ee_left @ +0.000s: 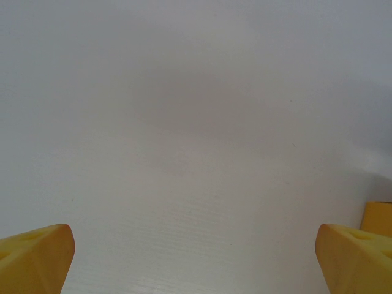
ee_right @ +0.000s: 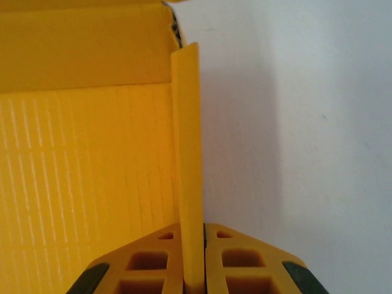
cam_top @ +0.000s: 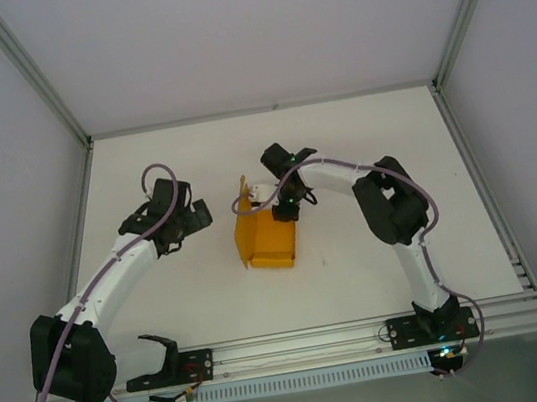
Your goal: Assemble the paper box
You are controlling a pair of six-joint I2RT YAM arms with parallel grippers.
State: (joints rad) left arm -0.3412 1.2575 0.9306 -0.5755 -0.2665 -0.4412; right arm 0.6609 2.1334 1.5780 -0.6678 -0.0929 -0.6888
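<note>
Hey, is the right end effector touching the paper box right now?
Touching. The right wrist view shows the right end effector closed on an upright flap of the paper box, with no gap on either side.

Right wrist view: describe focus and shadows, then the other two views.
Right wrist: the paper box flap is sharp in the right claw, casting soft shadow rightward on the table; left wrist: left claw blurred, faint grey patch mid-table; top external: even, diffuse light.
</note>
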